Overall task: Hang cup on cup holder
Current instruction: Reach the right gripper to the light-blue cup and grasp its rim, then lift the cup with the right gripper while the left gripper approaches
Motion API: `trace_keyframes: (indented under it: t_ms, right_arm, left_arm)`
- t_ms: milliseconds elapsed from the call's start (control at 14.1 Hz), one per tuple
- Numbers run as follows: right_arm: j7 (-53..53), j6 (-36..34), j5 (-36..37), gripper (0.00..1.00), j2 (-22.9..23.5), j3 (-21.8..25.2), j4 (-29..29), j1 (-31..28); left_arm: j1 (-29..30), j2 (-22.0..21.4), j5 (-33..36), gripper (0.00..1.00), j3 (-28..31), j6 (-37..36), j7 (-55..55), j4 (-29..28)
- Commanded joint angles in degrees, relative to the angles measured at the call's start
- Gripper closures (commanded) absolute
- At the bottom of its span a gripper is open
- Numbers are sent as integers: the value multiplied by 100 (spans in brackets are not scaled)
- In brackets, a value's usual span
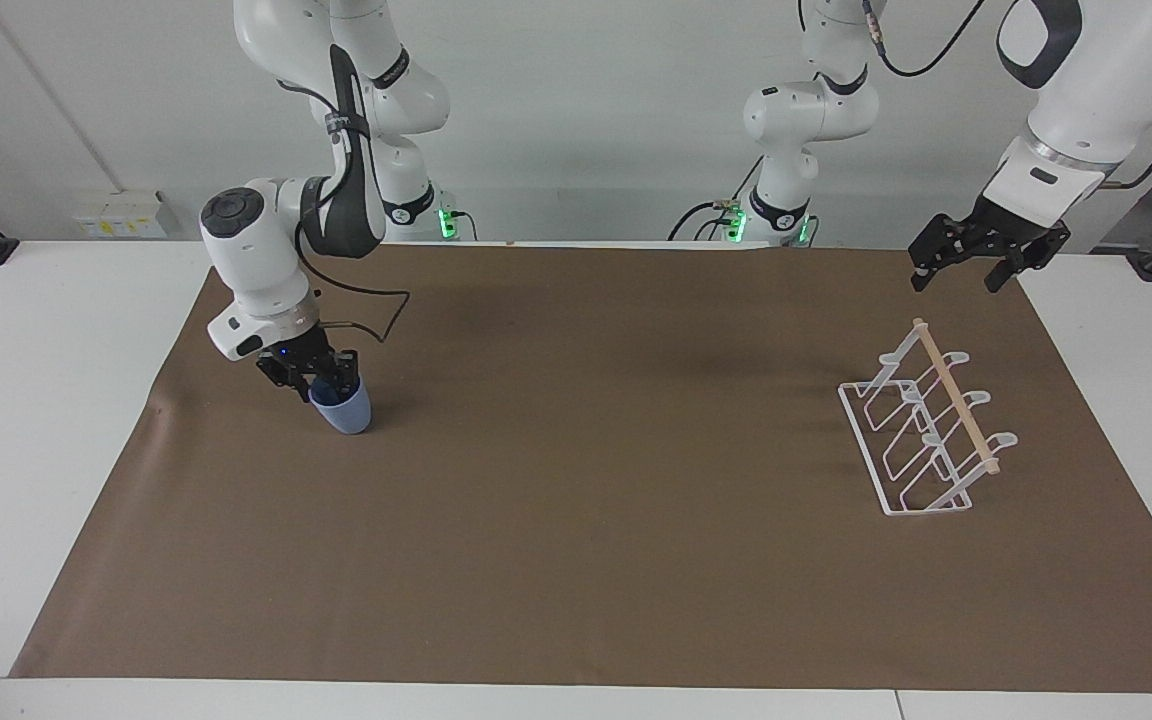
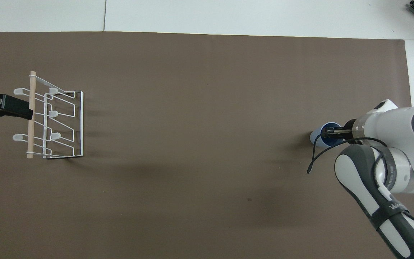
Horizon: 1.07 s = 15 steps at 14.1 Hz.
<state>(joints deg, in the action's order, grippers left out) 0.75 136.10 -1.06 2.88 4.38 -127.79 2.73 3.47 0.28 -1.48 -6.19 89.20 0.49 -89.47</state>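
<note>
**Cup about to be pinched at the rim, rack waiting at the other end**

The cup (image 1: 344,411) stands upright on the brown mat, right under the right end effector (image 1: 314,378), which comes down at it from above with one finger inside the mouth and the other outside the wall. From where I stand it looks to be closing on the cup's rim, the light-blue base resting on the surface (image 1: 576,560).

To my eye the step in hand is securing the grasp and lifting. A rim pinch on a smooth, tapered tumbler is a thin hold, so the lift wants to be straight up and unhurried, without a swing that could twist the cup out of the fingers. The mouth will have to be turned down to slide over a slanted prong, so I'd guess the wrist needs room to rotate on the way across.

The cup holder (image 1: 926,430) sits well apart from the right end effector, toward the left arm's end of the surface. The left end effector (image 1: 966,262) waits in the air close to it, fingers spread and holding nothing.

Counting: one cup, one cup holder with one wooden rod (image 1: 954,393) along its top, two arms. I can make out five white-tipped prongs in the overhead view.
</note>
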Motion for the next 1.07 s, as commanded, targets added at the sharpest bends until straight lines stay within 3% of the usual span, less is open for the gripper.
trace_keyframes:
  t_ms: [0,213,854,996]
  right_arm:
    - [84,101,-87,68,10,-42,-9,-27]
    - [84,101,-87,99,10,-42,-9,-27]
    - [75,66,-104,100,19,-68,9,-35]
    - [23,49,-829,100,19,-156,18,-35]
  left_arm:
    - [39,-142,8,0,4,106,13,-176]
    - [31,-203,8,0,4,124,13,-316]
    - [39,-388,-45,0,4,124,-110,-642]
    - [31,-397,-228,0,-5,89,-889,-659]
